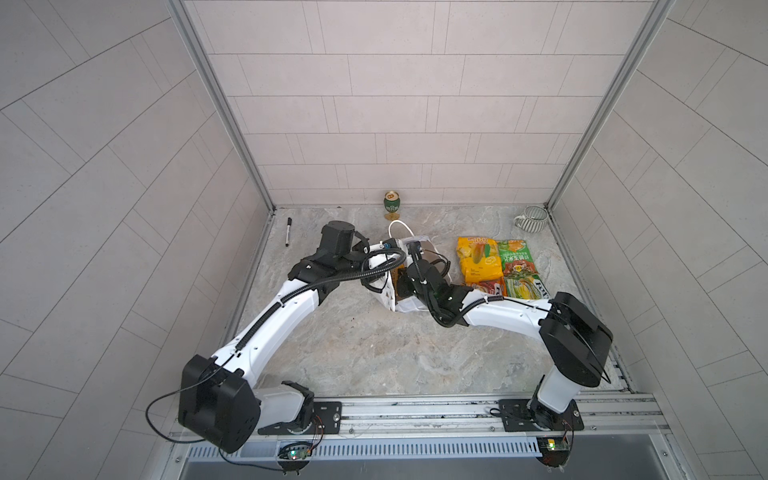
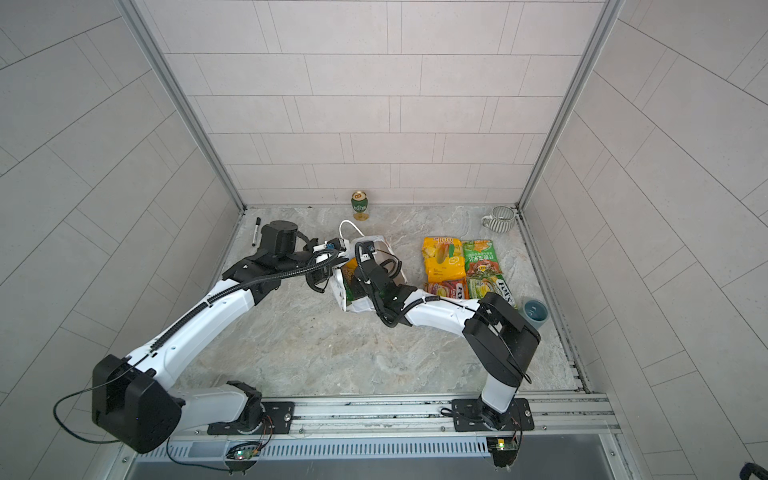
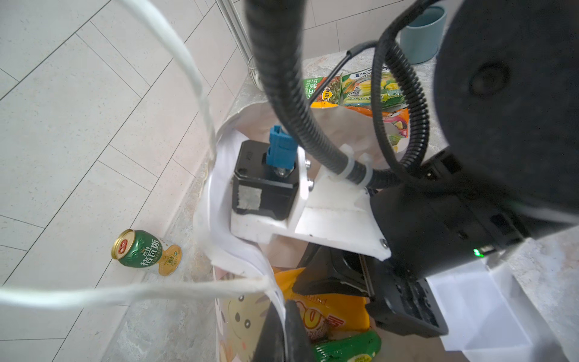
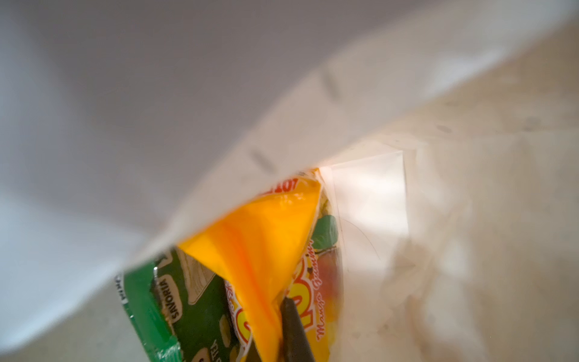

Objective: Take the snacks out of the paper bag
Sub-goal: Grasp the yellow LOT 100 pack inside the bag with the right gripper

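Note:
The white paper bag point(image 1: 406, 306) with cartoon faces point(image 3: 241, 316) stands mid-table, its mouth upward. My left gripper point(image 3: 282, 332) is shut on the bag's rim beside a cord handle point(image 3: 200, 91). Reaching down inside the bag, my right gripper point(image 4: 275, 326) is shut on a fold of a yellow-orange snack packet point(image 4: 260, 238). A green packet point(image 4: 194, 313) lies next to it in the bag. Several snacks lie flat on the table right of the bag: a yellow one point(image 1: 478, 259), a green one point(image 1: 515, 257), a red-pink one point(image 1: 486, 287) and a green-yellow FOX'S one point(image 1: 528, 287).
A green-and-gold can point(image 1: 392, 204) stands at the back wall behind the bag. In the back right corner is a striped mug point(image 1: 534, 219), and a blue-grey cup point(image 2: 535, 314) stands by the right wall. A black marker point(image 1: 287, 232) lies at the back left.

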